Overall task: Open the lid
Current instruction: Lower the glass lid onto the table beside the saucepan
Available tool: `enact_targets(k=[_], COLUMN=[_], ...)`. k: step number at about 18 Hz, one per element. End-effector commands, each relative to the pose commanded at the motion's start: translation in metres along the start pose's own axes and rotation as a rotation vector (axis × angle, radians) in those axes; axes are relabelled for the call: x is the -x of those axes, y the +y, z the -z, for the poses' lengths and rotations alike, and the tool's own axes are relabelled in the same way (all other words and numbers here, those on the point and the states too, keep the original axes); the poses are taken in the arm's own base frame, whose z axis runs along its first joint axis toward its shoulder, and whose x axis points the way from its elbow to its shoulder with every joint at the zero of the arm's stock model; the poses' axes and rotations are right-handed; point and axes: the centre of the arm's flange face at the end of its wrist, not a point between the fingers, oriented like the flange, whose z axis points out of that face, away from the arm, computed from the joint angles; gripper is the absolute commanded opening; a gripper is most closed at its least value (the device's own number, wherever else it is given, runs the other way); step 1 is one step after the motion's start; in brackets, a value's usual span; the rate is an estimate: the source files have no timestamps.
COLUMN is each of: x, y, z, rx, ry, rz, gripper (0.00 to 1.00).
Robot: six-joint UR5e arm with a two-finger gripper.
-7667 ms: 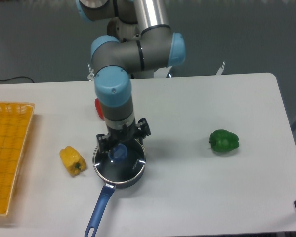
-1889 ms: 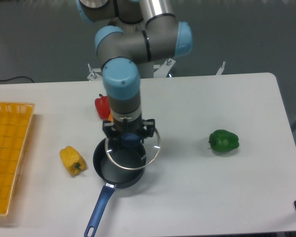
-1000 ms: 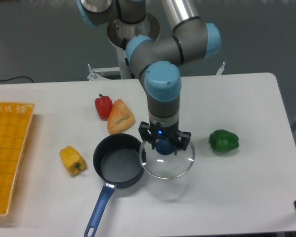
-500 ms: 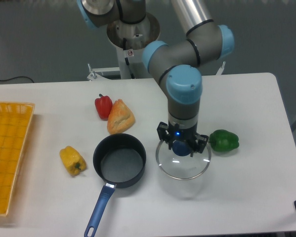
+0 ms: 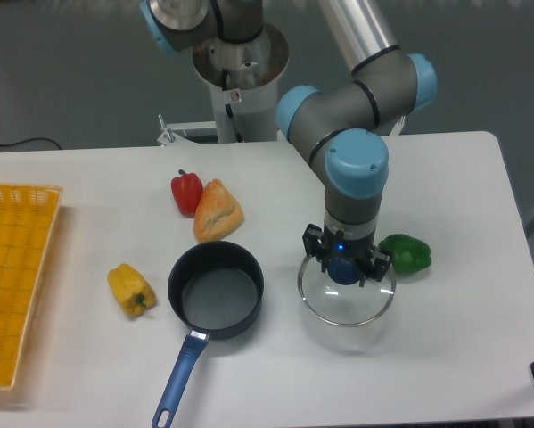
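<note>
The round clear glass lid (image 5: 347, 301) with a metal rim hangs from its blue centre knob (image 5: 342, 270), held a little above the table to the right of the saucepan. My gripper (image 5: 346, 266) is shut on the knob and points straight down. The dark saucepan (image 5: 215, 290) with a blue handle (image 5: 179, 379) stands uncovered left of the lid; I see nothing in it.
A green pepper (image 5: 406, 253) lies just right of the gripper. A red pepper (image 5: 185, 191) and an orange bread wedge (image 5: 217, 209) lie behind the pan. A yellow pepper (image 5: 130, 290) lies to its left. A yellow basket (image 5: 13, 276) sits at the left edge.
The gripper lifted the lid off the saucepan and carried it right, from over the pan to beside the green pepper, and a little lower. The pan stayed in place.
</note>
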Motion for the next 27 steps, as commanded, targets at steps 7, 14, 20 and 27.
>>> enact_targets(k=[7,14,20,27], x=[0.0046,0.0048,0.0043,0.0069], y=[0.0005,0.0001,0.0003,-0.0014], z=[-0.0029,-0.0013,-0.0033,-0.0081], rx=[-0.001,-0.004,-0.004,-0.004], ry=[-0.002,-0.003,-0.001,-0.001], rz=[0.005,0.006,0.012,0.008], gripper=[0.70,0.71,0.71,0.71])
